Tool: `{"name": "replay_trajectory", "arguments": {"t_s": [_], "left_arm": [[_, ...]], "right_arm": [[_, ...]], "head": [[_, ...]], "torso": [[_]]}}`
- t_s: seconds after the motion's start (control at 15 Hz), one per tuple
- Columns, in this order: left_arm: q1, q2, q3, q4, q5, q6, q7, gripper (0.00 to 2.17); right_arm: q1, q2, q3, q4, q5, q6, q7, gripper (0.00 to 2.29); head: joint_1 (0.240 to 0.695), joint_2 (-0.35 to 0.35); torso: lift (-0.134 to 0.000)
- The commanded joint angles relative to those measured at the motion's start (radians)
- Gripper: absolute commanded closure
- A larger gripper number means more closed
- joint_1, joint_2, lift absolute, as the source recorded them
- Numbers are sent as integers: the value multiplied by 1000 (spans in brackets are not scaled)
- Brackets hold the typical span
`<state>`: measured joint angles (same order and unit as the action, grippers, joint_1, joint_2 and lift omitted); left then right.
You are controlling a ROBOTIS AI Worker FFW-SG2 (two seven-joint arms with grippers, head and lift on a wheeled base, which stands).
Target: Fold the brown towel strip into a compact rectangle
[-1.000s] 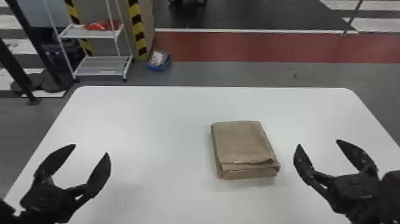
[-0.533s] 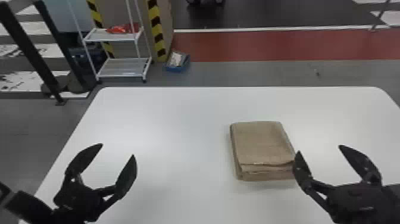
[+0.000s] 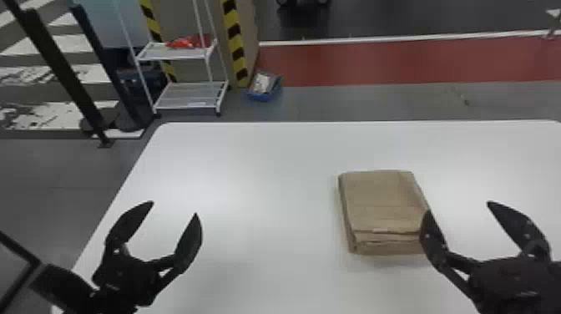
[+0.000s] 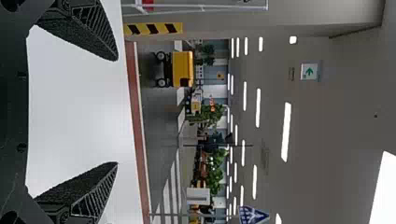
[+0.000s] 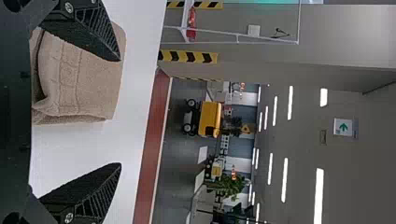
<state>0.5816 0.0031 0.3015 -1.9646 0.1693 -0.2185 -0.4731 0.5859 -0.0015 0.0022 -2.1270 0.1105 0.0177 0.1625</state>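
A white table (image 3: 271, 158) spreads across the head view. Past its far edge, toward the left, stands a white two-tiered rack (image 3: 188, 98). The right gripper (image 3: 458, 206) is at the table's near right, fingers spread wide with nothing between them; one finger overlaps the towel's right edge in the head view, and whether they touch I cannot tell. The left gripper (image 3: 174, 208) is at the near left, well apart from the towel, likewise wide open and empty. The brown towel (image 3: 384, 200) lies right of centre, folded into a layered rectangle. A small blue bin (image 3: 261, 97) sits on the floor beside the rack.
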Motion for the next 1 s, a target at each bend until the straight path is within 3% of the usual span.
{"name": "replay_trajectory", "arguments": {"t_s": [0.0,0.2,0.93], "left_arm": [[12,-6,-21,-11,-4,3,63,83],[21,-6,-50,-37,-57,80,160,83],[26,-6,-51,-54,-65,129,215,87]], "right_arm": [[0,2,1,-1,0,0,0,90],[0,2,5,4,0,-3,2,90],[-1,2,13,9,0,-9,2,90]], "head": [[695,141],[695,158],[695,173]], "torso": [[-120],[-120],[-120]]}}
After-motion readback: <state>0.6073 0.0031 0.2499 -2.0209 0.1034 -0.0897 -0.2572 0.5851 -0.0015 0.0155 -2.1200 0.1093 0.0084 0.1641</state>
